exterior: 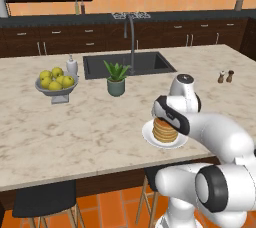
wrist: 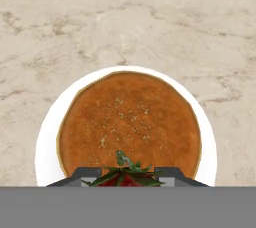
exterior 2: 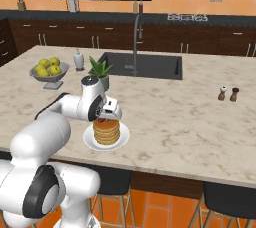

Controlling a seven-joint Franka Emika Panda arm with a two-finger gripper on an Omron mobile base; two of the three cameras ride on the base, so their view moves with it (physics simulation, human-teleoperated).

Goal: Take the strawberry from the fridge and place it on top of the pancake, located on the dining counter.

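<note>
I have the pincer point(wrist: 128, 178) hanging directly over the pancake stack point(wrist: 129, 124), pointing straight down. In the hand view its two dark tips sit on either side of the strawberry point(wrist: 125, 176), which shows red flesh and green leaves between them; I judge the pincer clenched on the fruit. From the right base view the strawberry point(exterior 2: 102, 120) appears as a small red spot just above the top of the pancake stack point(exterior 2: 106, 132), under the hand; I cannot tell whether it touches the top pancake. The stack sits centred on a white plate point(wrist: 50, 132), and the plate rests on the beige marble surface point(exterior: 75, 132) near its front edge. In the left base view the pincer point(exterior: 165, 118) is largely hidden by the arm's own wrist, just above the stack point(exterior: 165, 131).

Further back on the same surface I note a bowl of yellow-green fruit point(exterior: 56, 83), a small potted plant point(exterior: 116, 78), the dark sink point(exterior: 127, 64) with its tall faucet point(exterior: 131, 37), and two small shakers point(exterior: 225, 76) well apart to the right.
</note>
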